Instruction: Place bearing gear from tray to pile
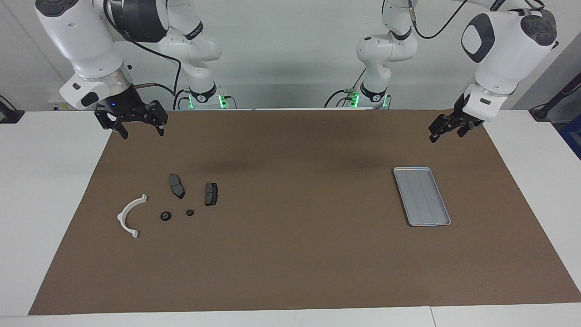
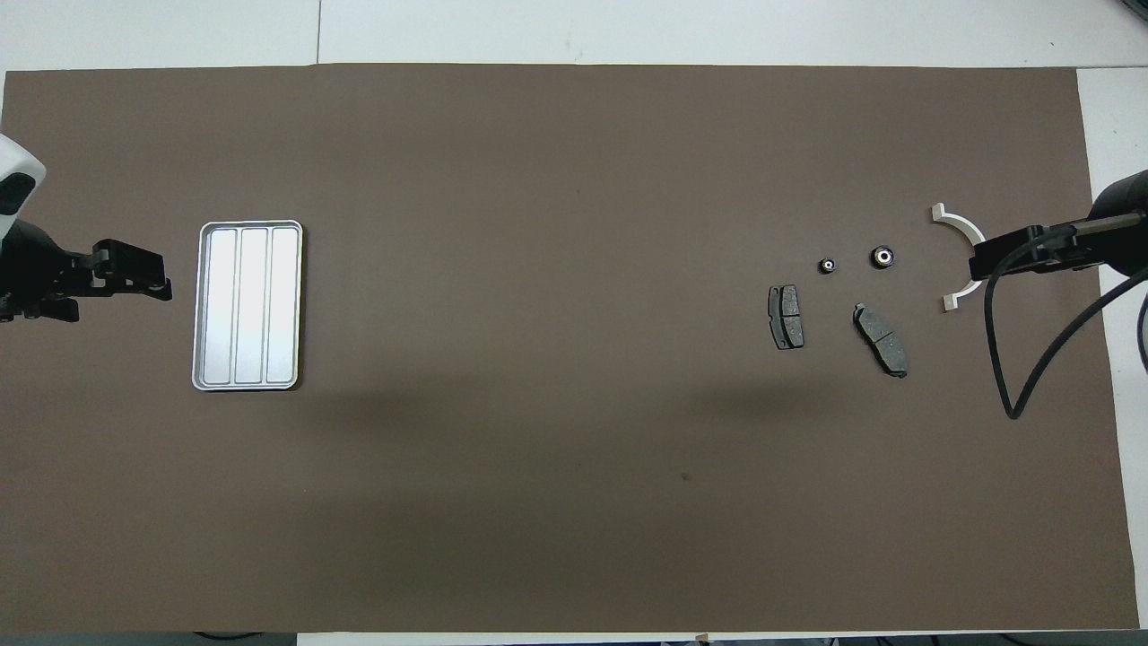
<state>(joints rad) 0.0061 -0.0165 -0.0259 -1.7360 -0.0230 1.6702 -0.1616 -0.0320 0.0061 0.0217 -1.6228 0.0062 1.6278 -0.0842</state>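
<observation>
Both arms wait, raised at their own ends of the table. The right gripper (image 1: 141, 129) hangs over the brown mat (image 1: 290, 254) near the right arm's end, its two fingers (image 1: 123, 132) spread well apart with nothing between them. The left gripper (image 1: 447, 129) hangs over the mat at the left arm's end; it is wide open, and nothing shows in its grasp.

Below the right gripper and toward the middle of the table lies the pile. First come the two pads: one pad (image 1: 176, 185) toward the middle of the table from the gripper and nearer the robots, the second pad (image 1: 211, 194) beside it, toward the middle of the table. They lie flat and apart from each other. A little farther out sit two small dark round parts with pale centres, the gears: the larger gear (image 1: 166, 216) lies out from the first pad, and the smaller gear (image 1: 189, 212) lies between it and the second pad, touching neither. Beside the larger gear, toward the right arm's end of the table, lies the white bracket (image 1: 131, 215), its open side facing the gears. In the overhead view the right gripper covers part of the bracket, though it is raised above it.

Toward the middle of the table from the left gripper, well apart from the pile, lies the tray (image 1: 421, 195), flat on the mat, its ridged floor bare; no gear is in it.
</observation>
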